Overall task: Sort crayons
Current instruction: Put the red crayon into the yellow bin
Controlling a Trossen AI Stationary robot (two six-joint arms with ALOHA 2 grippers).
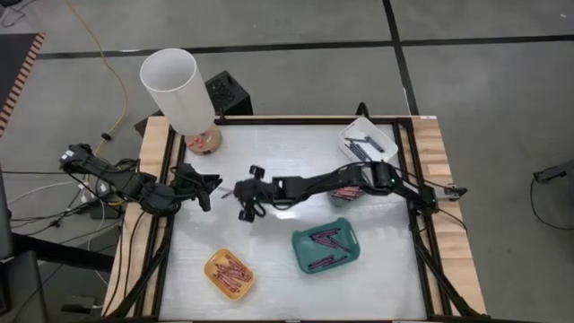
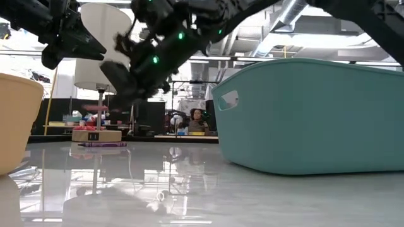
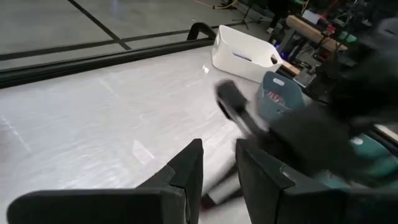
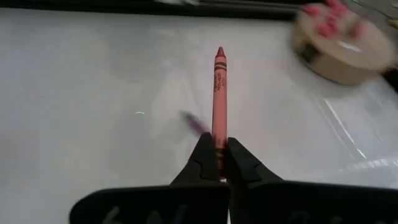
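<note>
With red sticks already in the yellow tray [image 1: 213, 266] at seven o'clock and pinks in the teal tray [image 1: 300, 254] at five, sorting runs on: the right gripper [image 4: 217, 163] pinches one pink-red wax crayon [image 4: 218, 99] mid-table, while the left gripper [image 3: 217, 171], slightly parted and empty, waits at nine o'clock.

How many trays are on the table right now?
4: yellow tray at the near edge left, teal tray right of it, white tray in the far right corner, blue-grey tray between the teal and white ones.
</note>
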